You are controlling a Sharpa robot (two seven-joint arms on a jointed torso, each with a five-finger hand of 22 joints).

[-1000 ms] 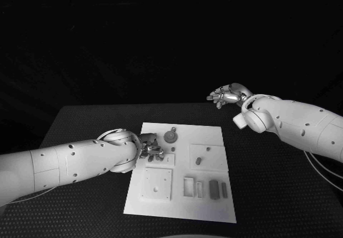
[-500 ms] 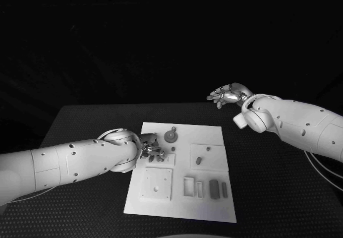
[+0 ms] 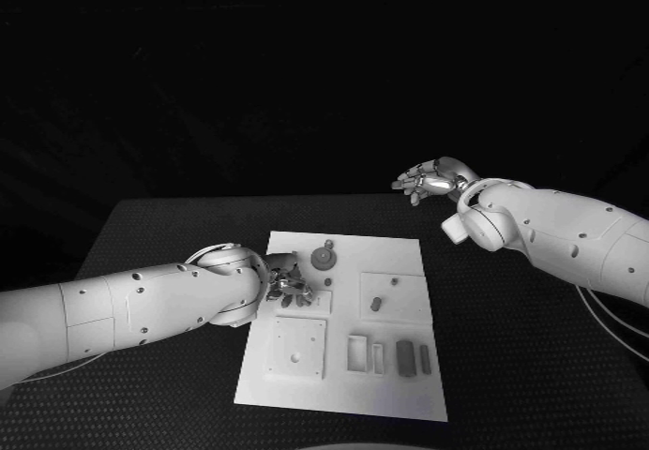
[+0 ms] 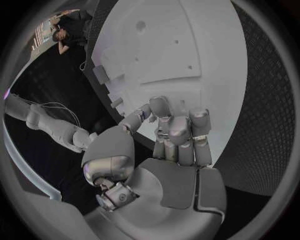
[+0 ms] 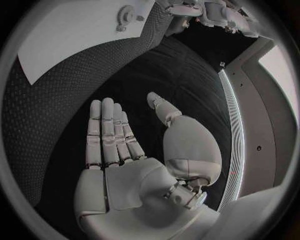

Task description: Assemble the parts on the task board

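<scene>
The white task board (image 3: 339,380) lies in the middle of the black table. My left hand (image 3: 287,284) is low over the board's far left part, its fingers curled in; no part shows between thumb and finger (image 4: 159,107). A round gear (image 3: 322,256) stands just beyond that hand, also seen as the gear (image 5: 125,15) on the board (image 5: 69,40). A small dark part (image 3: 376,304) sits on a raised square further right. My right hand (image 3: 426,178) hangs above the table's far edge, flat and holding nothing (image 5: 119,145).
Near the board's front lie a square plate (image 3: 296,347), a slotted frame (image 3: 358,352) and two dark bars (image 3: 404,356). Black table mat (image 3: 527,356) surrounds the board. My left hand (image 5: 206,12) shows at the far rim of the right wrist view.
</scene>
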